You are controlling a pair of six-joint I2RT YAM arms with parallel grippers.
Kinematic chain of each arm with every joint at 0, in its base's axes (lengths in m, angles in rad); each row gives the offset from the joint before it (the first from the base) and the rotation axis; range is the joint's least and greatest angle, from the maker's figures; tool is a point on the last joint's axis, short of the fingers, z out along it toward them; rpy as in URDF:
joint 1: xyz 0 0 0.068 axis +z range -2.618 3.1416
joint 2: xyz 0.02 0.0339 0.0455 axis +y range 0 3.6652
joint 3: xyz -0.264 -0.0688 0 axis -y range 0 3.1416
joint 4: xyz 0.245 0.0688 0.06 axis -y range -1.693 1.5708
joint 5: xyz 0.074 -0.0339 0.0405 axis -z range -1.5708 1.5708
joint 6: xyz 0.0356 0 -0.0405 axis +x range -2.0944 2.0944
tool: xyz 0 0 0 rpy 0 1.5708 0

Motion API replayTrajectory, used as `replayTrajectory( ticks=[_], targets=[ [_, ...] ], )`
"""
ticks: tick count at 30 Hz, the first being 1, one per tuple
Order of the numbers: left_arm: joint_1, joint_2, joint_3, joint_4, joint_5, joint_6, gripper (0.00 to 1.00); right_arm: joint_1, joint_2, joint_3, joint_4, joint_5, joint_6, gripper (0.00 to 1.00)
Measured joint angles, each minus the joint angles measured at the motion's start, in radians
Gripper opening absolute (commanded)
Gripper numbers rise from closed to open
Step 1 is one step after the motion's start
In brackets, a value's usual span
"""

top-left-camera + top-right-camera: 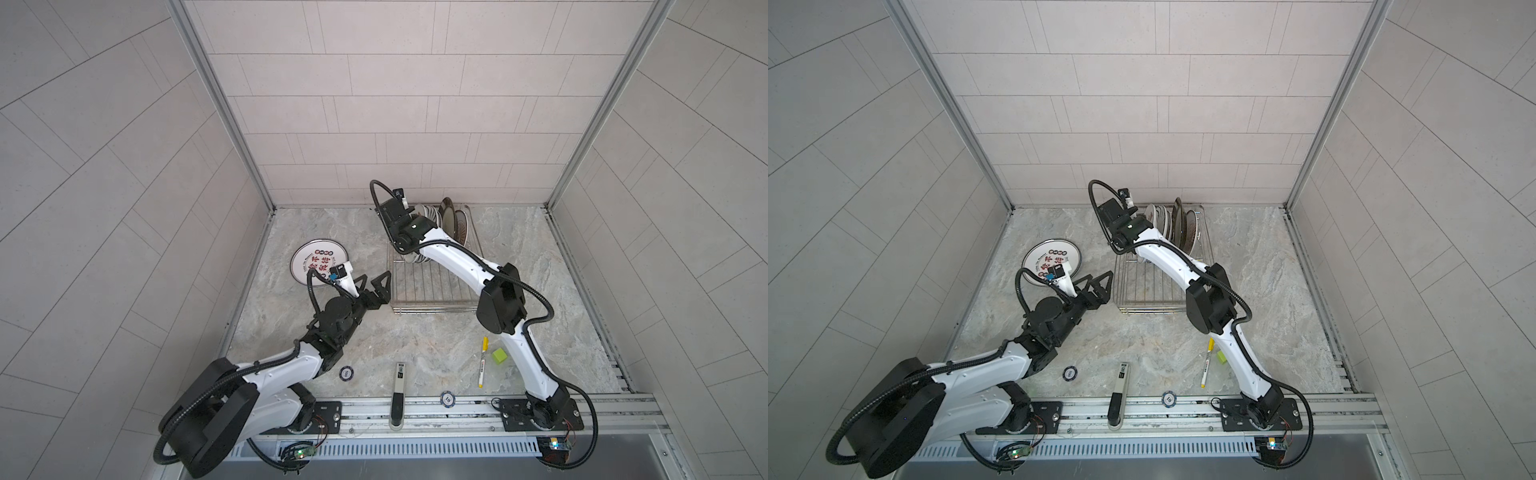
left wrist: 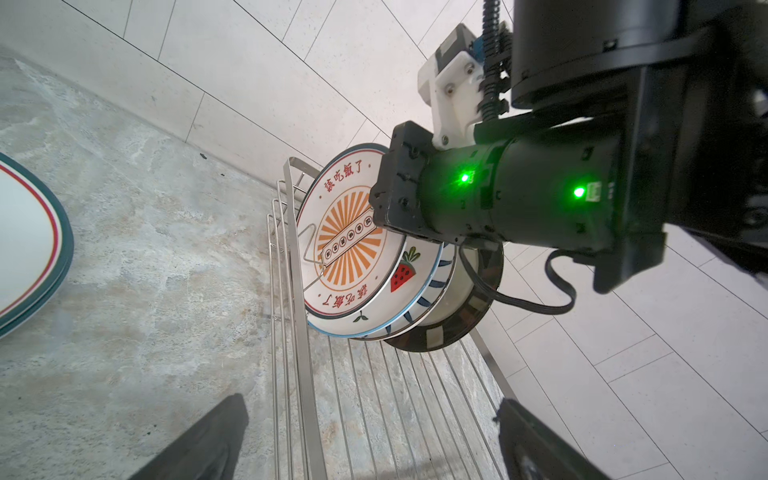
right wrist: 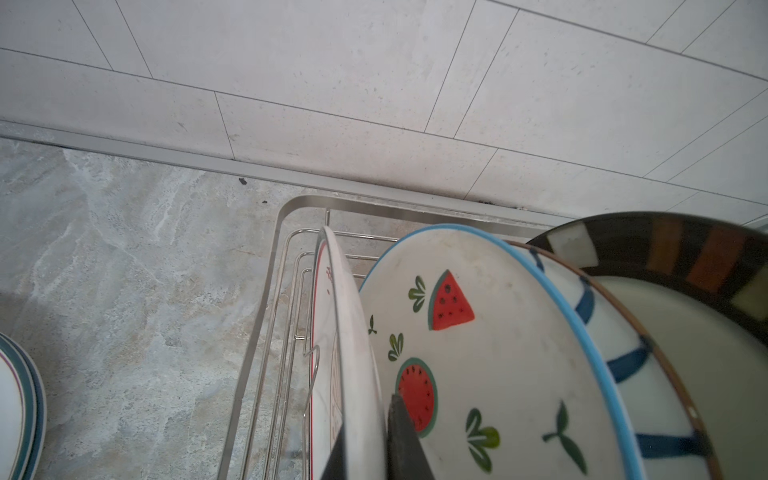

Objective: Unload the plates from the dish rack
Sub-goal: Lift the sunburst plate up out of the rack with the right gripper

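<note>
The dish rack [image 1: 432,286] [image 2: 299,374] of chrome wire stands at the back of the table. Several plates stand upright at its far end [image 1: 451,220]. The leftmost is the orange sunburst plate [image 2: 345,249] [image 3: 353,353], then a watermelon plate [image 3: 478,332], a navy-petal plate [image 3: 623,365] and a dark-rimmed plate [image 3: 665,249]. My right gripper [image 3: 368,419] is shut on the sunburst plate's top rim, one finger on each face. A red-character plate [image 1: 318,264] [image 1: 1050,262] lies flat on the table at the left. My left gripper [image 1: 376,282] [image 2: 370,436] is open and empty beside the rack's near left corner.
The rack's far end sits close to the back wall [image 3: 374,124]. Near the front edge lie two poker chips [image 1: 346,373] [image 1: 447,399], a grey-black bar-shaped device [image 1: 399,390], a yellow marker [image 1: 482,361] and a green cube [image 1: 500,356].
</note>
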Motion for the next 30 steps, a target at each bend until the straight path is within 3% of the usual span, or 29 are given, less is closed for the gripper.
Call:
replayTrajectory(
  ticks=[6,15,24,30],
  targets=[
    [0.000,0.000,0.000,0.001,0.000,0.000,1.00,0.003,-0.066,-0.035,0.008,0.014,-0.018,0.12],
    [0.000,0.000,-0.004,0.018,0.000,-0.001,1.00,0.047,-0.250,-0.239,0.121,0.046,-0.050,0.12],
    [0.005,-0.013,-0.025,0.034,0.000,-0.001,1.00,0.084,-0.530,-0.620,0.343,0.043,-0.084,0.12],
    [0.008,-0.153,-0.051,-0.031,-0.005,0.022,1.00,0.084,-0.763,-0.889,0.505,-0.045,-0.093,0.12]
  ],
)
